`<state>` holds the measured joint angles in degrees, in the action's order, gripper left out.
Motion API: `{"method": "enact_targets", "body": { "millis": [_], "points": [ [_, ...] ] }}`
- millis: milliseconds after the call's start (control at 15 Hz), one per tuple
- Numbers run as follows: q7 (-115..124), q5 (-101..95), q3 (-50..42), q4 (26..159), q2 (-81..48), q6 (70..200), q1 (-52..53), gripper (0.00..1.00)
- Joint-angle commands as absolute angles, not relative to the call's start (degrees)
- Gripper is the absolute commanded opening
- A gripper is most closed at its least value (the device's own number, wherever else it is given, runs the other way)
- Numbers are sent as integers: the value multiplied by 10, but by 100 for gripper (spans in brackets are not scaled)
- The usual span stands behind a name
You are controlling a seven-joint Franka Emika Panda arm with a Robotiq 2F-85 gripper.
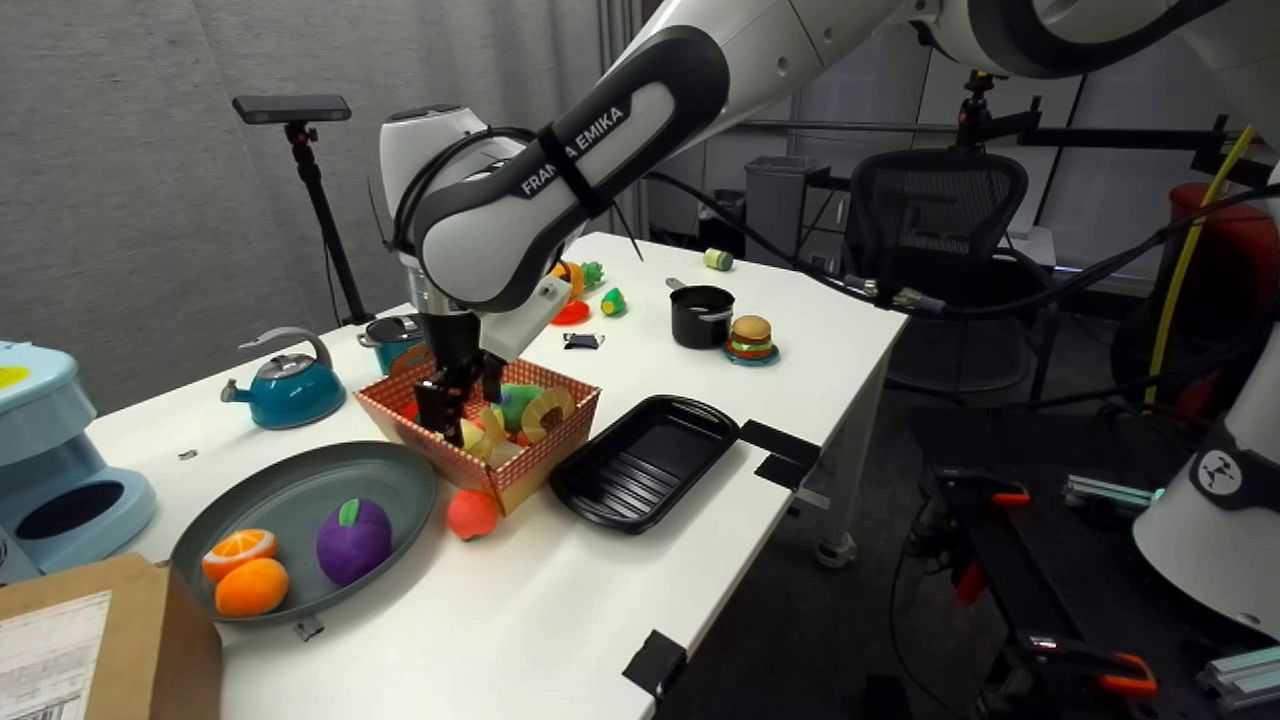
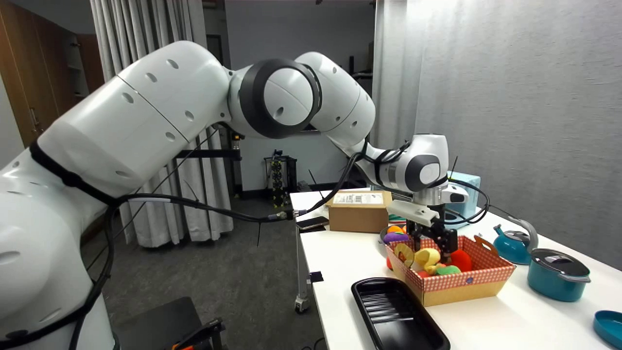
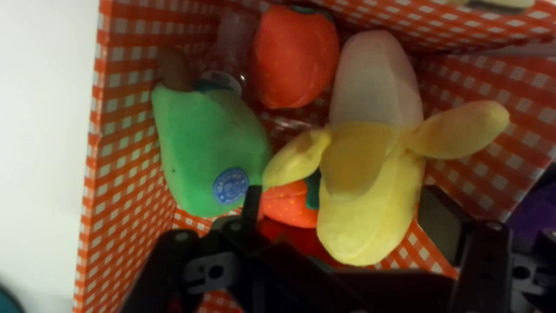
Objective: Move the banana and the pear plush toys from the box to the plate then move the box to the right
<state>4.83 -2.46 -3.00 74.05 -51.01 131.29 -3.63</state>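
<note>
The red-and-white checked box (image 1: 545, 462) stands on the table and also shows in an exterior view (image 2: 461, 294). Inside it, the half-peeled yellow banana plush (image 3: 365, 221) lies beside the green pear plush (image 3: 208, 148). My gripper (image 1: 466, 405) reaches down into the box. In the wrist view the gripper (image 3: 346, 215) is open, with one finger on each side of the banana's lower end. Gaps show between the banana and both fingers; the left finger is at the pear's edge. The grey plate (image 1: 290, 490) holds a purple plum and two orange plush fruits.
Red strawberry plushes (image 3: 295, 56) share the box. A red plush (image 1: 472, 514) lies between box and plate. A black tray (image 1: 650, 465) stands close to the box. A teal kettle (image 1: 297, 390), teal pot (image 2: 559, 274) and cardboard carton (image 2: 359, 216) stand around.
</note>
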Motion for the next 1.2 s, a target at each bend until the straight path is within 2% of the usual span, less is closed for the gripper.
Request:
{"method": "enact_targets", "body": {
  "millis": [0, 133, 200, 333, 867, 1133],
  "points": [
    [46, -6, -24, 748, -516, 1322, -41, 92],
    [42, -5, -23, 748, -519, 1320, -43, 89],
    [42, -6, -24, 749, -521, 1320, -42, 66],
    [42, -8, -24, 751, -519, 1320, -41, 61],
    [39, -9, -16, 777, -478, 1320, -34, 2],
    [41, -8, -15, 807, -439, 1330, -31, 2]
  ]
}}
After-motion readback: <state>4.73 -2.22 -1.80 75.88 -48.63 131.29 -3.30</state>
